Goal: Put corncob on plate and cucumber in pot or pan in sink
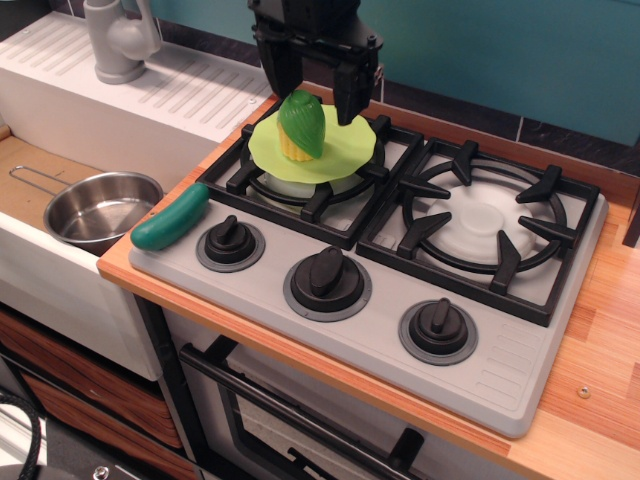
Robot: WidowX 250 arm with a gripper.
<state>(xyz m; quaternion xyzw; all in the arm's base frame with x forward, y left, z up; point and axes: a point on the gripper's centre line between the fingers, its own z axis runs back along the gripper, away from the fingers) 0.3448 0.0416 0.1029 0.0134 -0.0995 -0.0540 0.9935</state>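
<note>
The corncob, yellow with a bright green husk, lies on the lime-green plate on the stove's left burner. My black gripper hangs just above it, open and empty, a finger on each side. The dark green cucumber lies on the stove's front left corner. The shiny steel pan with a wire handle sits empty in the sink at the left.
A grey tap stands on the ribbed white drainboard at the back left. The stove has a bare right burner and three black knobs along its front. A teal wall rises behind.
</note>
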